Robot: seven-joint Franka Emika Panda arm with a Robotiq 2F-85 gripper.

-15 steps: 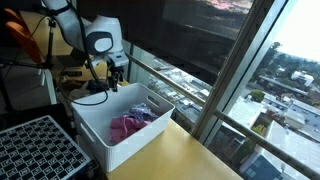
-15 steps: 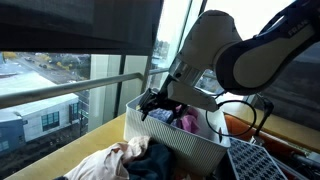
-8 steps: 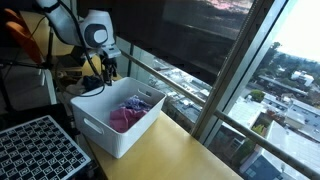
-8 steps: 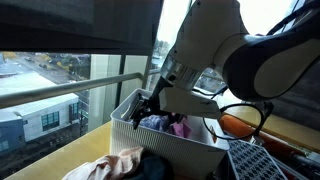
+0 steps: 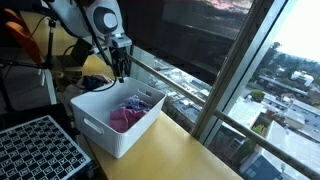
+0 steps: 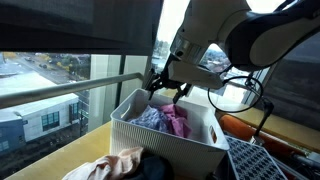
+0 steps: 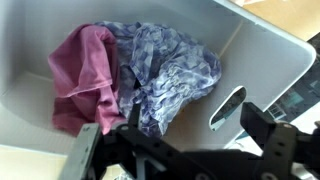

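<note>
A white plastic bin stands on the wooden table and shows in both exterior views. In it lie a pink cloth and a blue patterned cloth; they also show in the exterior views. My gripper hangs above the bin's far side, clear of the clothes, and also shows in an exterior view. In the wrist view its fingers are spread wide and hold nothing. The bin's handle slot shows between them.
A loose pile of clothes, cream and dark, lies on the table in front of the bin. A black grid tray sits beside the bin and shows again in an exterior view. A window with a railing runs along the table's edge.
My gripper has risen from inside the bin to above its rim, with nothing in it. The bin and the clothes in it have shifted a little.
</note>
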